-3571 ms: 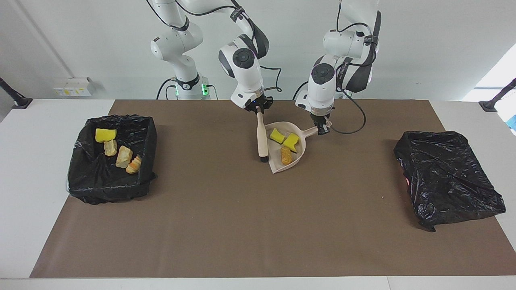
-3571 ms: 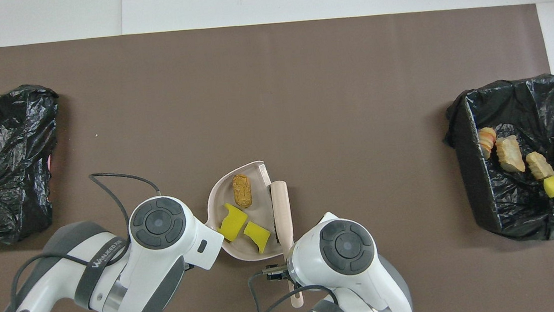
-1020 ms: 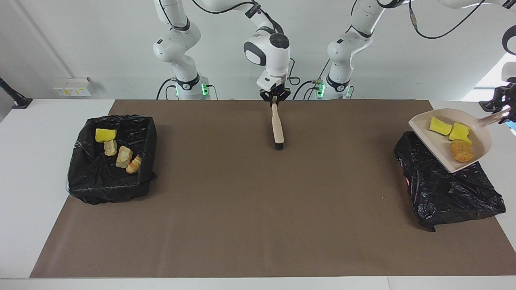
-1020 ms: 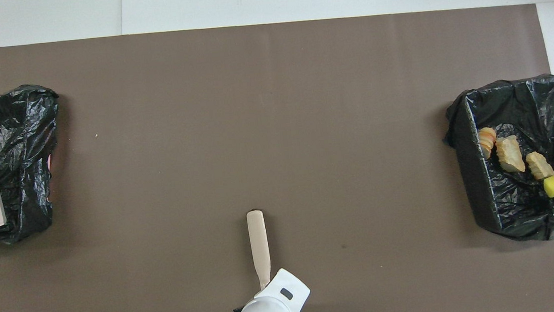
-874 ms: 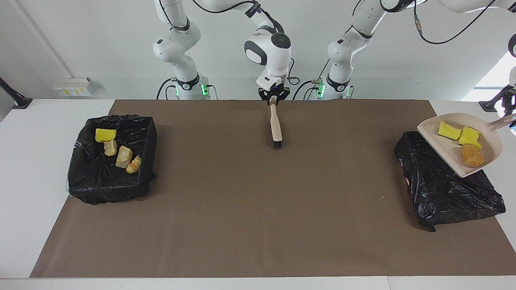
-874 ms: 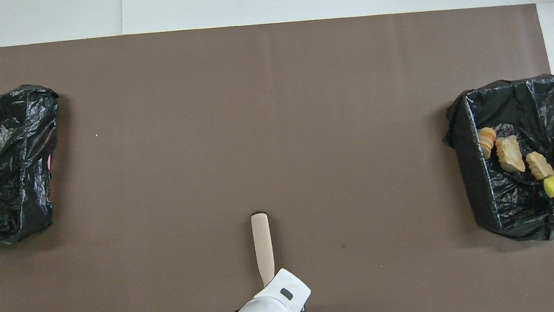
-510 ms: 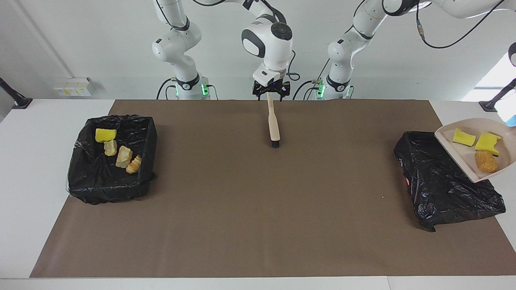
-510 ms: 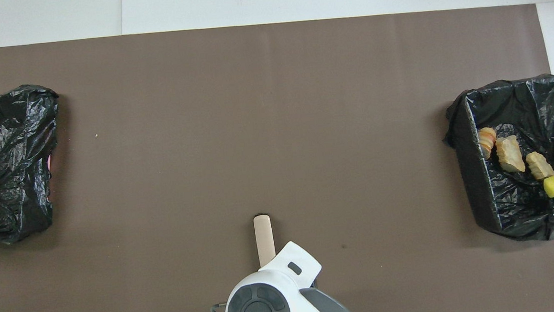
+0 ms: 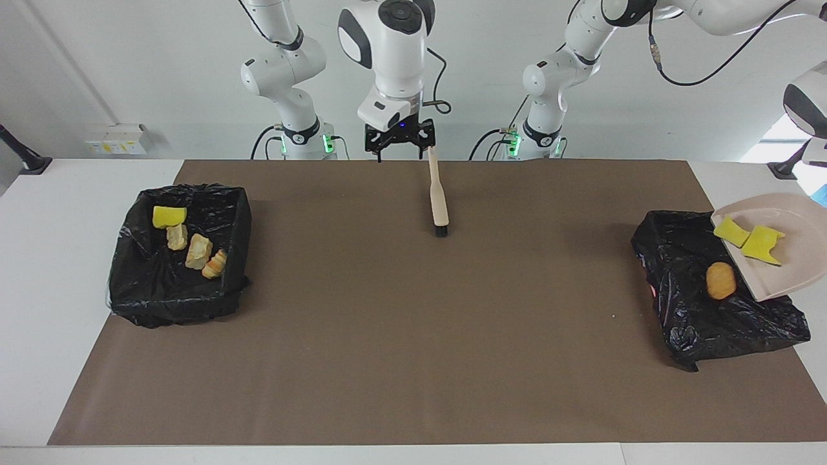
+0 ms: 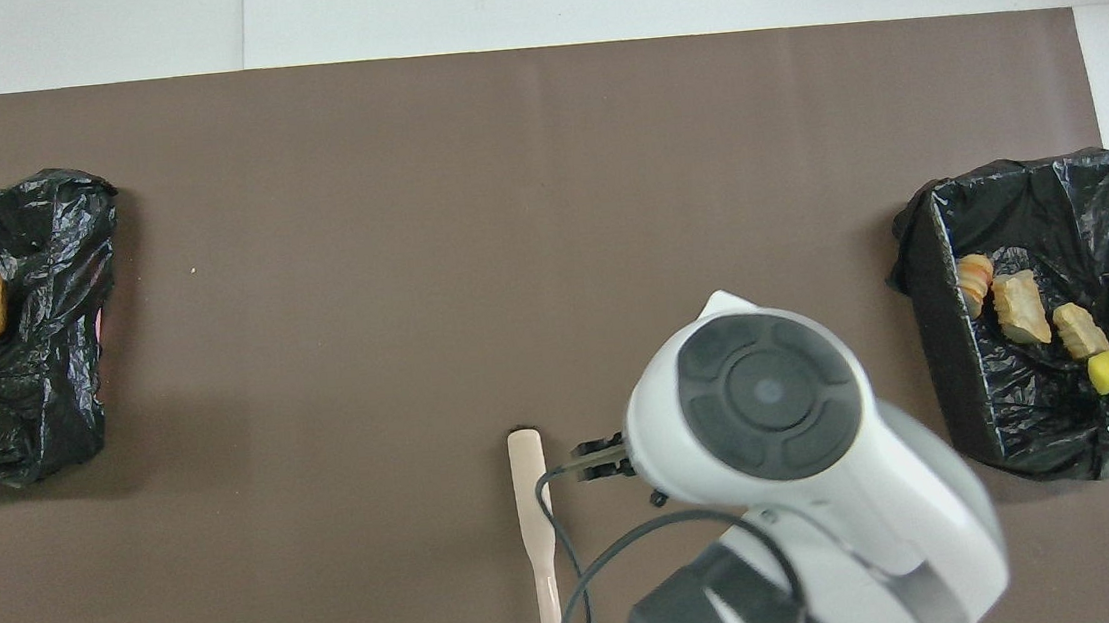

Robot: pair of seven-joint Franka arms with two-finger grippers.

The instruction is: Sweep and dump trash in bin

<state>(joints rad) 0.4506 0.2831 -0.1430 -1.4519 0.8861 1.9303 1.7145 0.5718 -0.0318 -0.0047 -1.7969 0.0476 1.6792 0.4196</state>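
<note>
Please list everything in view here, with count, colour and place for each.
table: one, white, under everything
mat: one, brown, covers most of the table
brush: one, beige handle and black bristles, lying mid-mat near the robots
open bin: one, black-lined, right arm's end
yellow sponge: one, in the open bin
tan chunks: three, in the open bin beside the sponge
crumpled bin: one, black-lined, left arm's end
orange chunk: one, on the crumpled bin's liner
dustpan: one, beige, tilted over the crumpled bin
sponge bits: two, yellow, at the dustpan's lip
right gripper: open, raised beside the brush's handle end
left gripper: out of view, past the dustpan
</note>
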